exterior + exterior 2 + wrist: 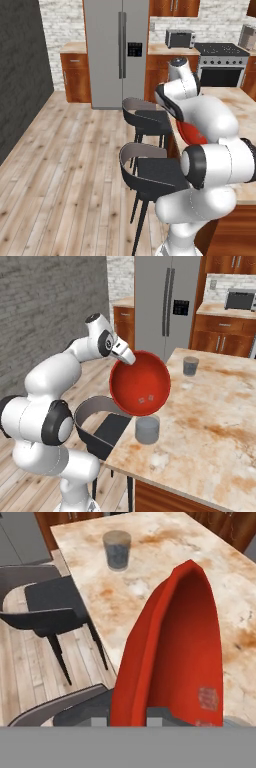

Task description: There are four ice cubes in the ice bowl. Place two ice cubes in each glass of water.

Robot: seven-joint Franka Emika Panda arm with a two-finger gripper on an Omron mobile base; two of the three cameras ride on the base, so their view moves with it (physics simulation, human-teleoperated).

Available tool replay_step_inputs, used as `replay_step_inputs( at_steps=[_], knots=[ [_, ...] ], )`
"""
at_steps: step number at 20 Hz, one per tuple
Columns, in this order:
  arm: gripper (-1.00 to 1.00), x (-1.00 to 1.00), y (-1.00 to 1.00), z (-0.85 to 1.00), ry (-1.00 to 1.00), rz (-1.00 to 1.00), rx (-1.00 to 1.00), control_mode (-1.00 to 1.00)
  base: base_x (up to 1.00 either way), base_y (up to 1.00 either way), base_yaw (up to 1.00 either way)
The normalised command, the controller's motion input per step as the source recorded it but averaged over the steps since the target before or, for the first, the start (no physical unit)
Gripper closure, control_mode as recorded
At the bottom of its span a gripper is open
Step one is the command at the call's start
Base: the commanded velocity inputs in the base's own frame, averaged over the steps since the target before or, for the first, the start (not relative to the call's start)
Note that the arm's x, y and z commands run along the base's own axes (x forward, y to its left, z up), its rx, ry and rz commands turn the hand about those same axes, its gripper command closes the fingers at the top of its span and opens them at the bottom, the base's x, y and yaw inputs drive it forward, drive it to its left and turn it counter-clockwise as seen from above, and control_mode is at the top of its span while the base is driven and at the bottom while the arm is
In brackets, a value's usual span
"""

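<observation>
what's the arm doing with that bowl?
The fingers are shut on the rim of the red bowl, holding it lifted and tipped steeply over the near glass at the counter edge. Two ice cubes sit low in the tilted bowl, just above that glass. The second glass stands farther back on the counter, untouched. Whether either glass already holds ice can't be told.

Red ice bowl (pixel 140 383) tilts above near glass (pixel 147 430) (cubes (pixel 146 399) inside).
</observation>
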Motion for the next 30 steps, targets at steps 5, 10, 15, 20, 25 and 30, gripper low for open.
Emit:
replay_step_inputs(
  at_steps=[5,10,15,20,25,30],
  knots=[
    [1.00,-0.06,-0.02,0.20,-0.02,0.00,0.03,-1.00,0.00,0.00,0.00],
    [1.00,-0.08,-0.07,0.04,-0.01,0.00,0.02,-1.00,0.00,0.00,0.00],
    [1.00,-0.25,-0.12,0.00,-0.03,-0.01,0.02,-1.00,0.00,0.00,0.00],
    [1.00,-0.13,0.00,0.00,-0.05,-0.01,0.01,-1.00,0.00,0.00,0.00],
    [1.00,-0.02,0.00,0.05,-0.05,0.00,0.00,-1.00,0.00,0.00,0.00],
    [1.00,0.00,-0.03,0.16,-0.05,0.00,0.00,-1.00,0.00,0.00,0.00]
  ],
)
